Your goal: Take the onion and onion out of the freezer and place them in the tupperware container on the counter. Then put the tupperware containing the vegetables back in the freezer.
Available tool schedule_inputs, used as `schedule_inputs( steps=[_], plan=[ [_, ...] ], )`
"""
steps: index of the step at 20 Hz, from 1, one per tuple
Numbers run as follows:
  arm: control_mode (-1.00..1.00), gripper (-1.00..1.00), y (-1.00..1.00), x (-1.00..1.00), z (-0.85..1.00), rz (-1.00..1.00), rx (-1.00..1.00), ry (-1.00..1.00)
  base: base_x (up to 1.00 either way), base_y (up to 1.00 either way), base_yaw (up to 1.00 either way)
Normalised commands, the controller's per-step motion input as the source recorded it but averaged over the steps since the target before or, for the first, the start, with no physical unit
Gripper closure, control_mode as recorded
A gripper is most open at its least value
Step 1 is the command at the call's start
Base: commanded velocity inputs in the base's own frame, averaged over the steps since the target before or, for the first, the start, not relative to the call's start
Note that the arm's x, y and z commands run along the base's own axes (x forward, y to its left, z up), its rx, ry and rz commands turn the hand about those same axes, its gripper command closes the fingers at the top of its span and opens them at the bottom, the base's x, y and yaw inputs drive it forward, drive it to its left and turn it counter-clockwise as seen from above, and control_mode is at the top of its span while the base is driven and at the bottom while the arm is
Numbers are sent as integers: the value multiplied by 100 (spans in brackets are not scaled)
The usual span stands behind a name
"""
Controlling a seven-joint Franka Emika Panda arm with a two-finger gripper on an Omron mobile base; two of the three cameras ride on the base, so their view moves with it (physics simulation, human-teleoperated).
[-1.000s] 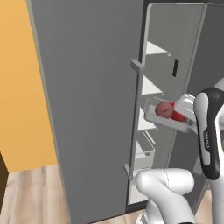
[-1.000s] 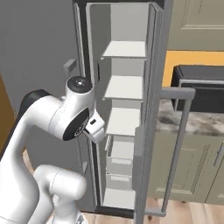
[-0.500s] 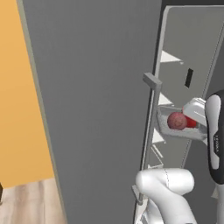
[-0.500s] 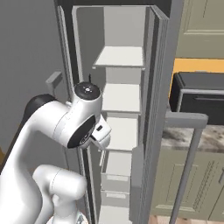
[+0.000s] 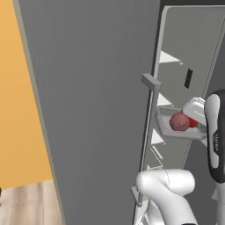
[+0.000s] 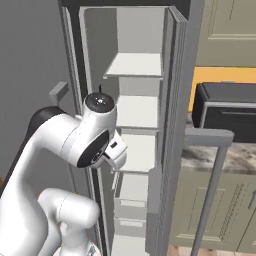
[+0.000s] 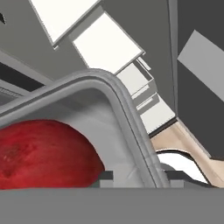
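Left base view: the grey box (image 5: 178, 127) sits at about 3 o'clock in the frame, in front of the open freezer (image 5: 88, 110), with two onions (image 5: 179, 121) in it, a dull pink one in front and a brighter red one peeping out behind. The white arm (image 5: 215, 132) rises at the right edge, just beside the box. The box hangs in the air.

Right base view: the arm (image 6: 75, 145) reaches in from 9 o'clock, its hand still in front of the freezer opening. White shelves (image 6: 135, 65) run up the middle, and a toaster oven (image 6: 225, 110) stands on the stone surface (image 6: 215, 155) at 3 o'clock.

Hand view: the box rim (image 7: 127, 118) curves across the centre, with a red onion (image 7: 43, 153) at 8 o'clock, very close. The fingers (image 7: 135, 177) show only as two dark tips at 6 o'clock, straddling the rim and clamping it.

Risk (a judgement): if the box is let go before it sits flat on a shelf, it could tip and spill the onions.
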Motion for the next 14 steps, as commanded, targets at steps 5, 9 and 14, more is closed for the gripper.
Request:
schedule_inputs(
  steps=[5, 9, 14],
  plan=[
    [100, 100, 0, 0, 0, 0, 0, 0, -2, -53, -1],
    [100, 100, 0, 0, 0, 0, 0, 0, -11, -36, 0],
    [100, 100, 0, 0, 0, 0, 0, 0, -34, -5, 0]
  ],
)
